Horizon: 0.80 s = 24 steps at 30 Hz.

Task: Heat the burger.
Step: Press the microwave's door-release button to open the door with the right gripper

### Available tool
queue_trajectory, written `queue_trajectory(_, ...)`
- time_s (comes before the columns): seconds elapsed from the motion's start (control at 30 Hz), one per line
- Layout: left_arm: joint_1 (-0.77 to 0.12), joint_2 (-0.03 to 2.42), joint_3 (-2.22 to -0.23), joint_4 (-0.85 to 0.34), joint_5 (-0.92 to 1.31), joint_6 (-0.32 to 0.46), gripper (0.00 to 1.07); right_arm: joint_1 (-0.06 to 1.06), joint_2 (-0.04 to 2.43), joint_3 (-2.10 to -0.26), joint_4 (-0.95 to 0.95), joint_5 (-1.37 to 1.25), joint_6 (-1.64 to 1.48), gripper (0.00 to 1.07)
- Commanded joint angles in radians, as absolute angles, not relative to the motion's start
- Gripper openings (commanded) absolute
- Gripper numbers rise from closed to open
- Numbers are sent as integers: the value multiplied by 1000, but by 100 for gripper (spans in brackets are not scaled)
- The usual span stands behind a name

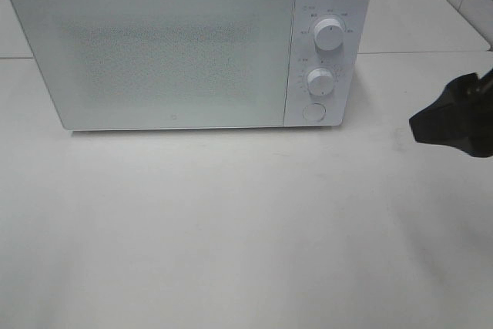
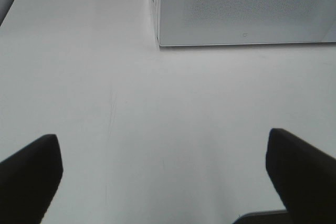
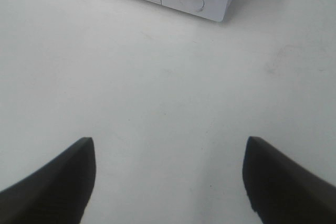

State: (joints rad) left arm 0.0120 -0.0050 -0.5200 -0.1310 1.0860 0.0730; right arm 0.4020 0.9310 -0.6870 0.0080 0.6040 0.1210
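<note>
Shut white microwave (image 1: 154, 52) on table (image 1: 231, 229).
L gripper (image 2: 161, 145) + R gripper (image 3: 169, 145): both wide open, holding nothing, low over table near microwave front.

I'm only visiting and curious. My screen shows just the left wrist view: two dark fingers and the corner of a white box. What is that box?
Observer: It's a microwave with its door shut. Its right-hand panel has an upper dial, a lower dial and a round button.
Operator: Is the burger nearby?
Observer: None of the three views shows a burger.
Operator: Where's the other arm?
Observer: The right gripper hangs over the table, to the right of the microwave. Its jaws are open and hold nothing.
</note>
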Motion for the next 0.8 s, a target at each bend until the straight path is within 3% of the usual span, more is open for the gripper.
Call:
queue_trajectory(0.03, 9, -20, -518, -135, 1073, 73, 98, 396, 805, -693, 0, 693, 129, 75)
queue_trajectory(0.43, 9, -20, -518, -135, 1073, 73, 98, 389, 500, -690, -14, 860, 128, 77)
queue_trajectory(0.63, 9, -20, -518, -135, 1073, 73, 98, 266, 293, -690, -20, 948, 121, 76)
queue_trajectory(0.8, 9, -20, -518, -135, 1073, 73, 98, 230, 180, -689, -20, 981, 128, 76)
